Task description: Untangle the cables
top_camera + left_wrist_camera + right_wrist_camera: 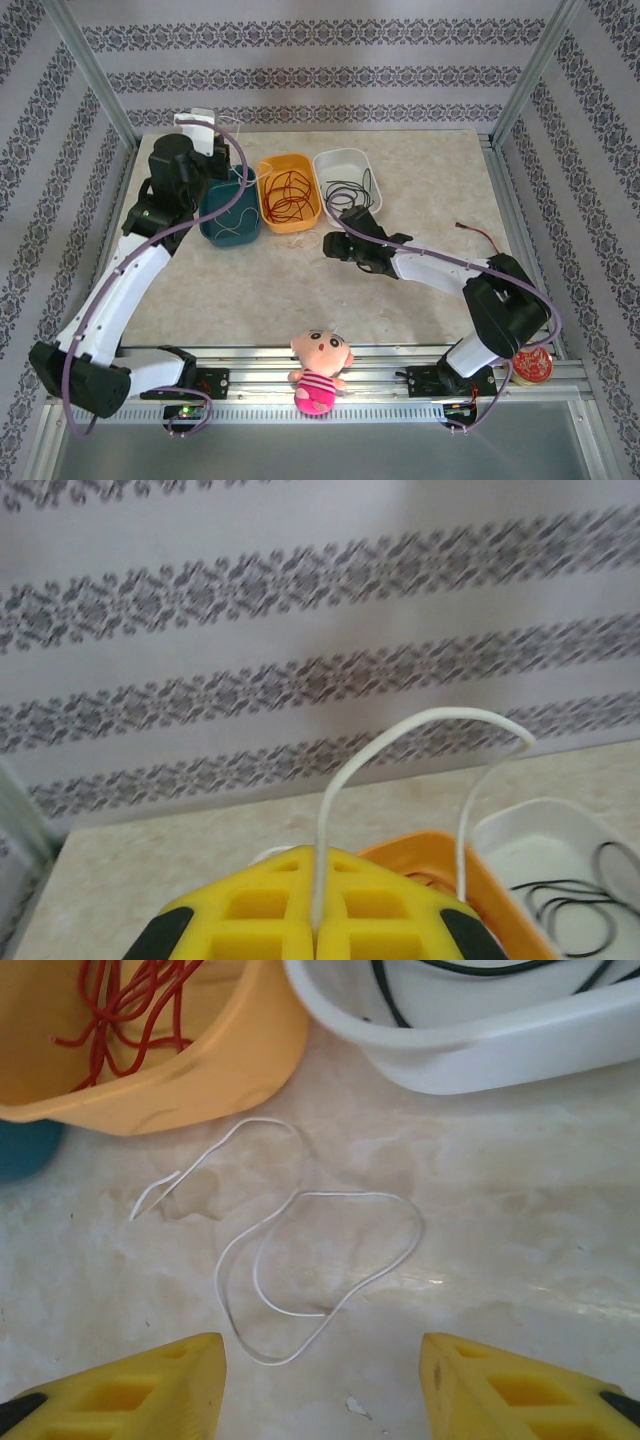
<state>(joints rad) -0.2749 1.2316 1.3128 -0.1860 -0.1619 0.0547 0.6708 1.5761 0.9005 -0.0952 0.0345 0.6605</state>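
My left gripper (320, 880) is shut on a white cable (400, 735) that arches up out of its yellow fingers and drops back down on the right. In the top view this gripper (240, 176) hangs over the teal bin (228, 228). Another white cable (320, 1260) lies in a loose loop on the table, just ahead of my right gripper (320, 1360), which stands open above the table with nothing between its fingers. That gripper (330, 243) is in front of the bins. Red cables (288, 195) fill the orange bin (230, 1060). Black cables (350, 185) lie in the white bin (480, 1055).
The three bins stand side by side at the back of the table. A stuffed doll (318, 372) sits on the front rail between the arm bases. A thin red wire end (478, 232) lies at the right, and a round tin (532, 365) stands by the right base.
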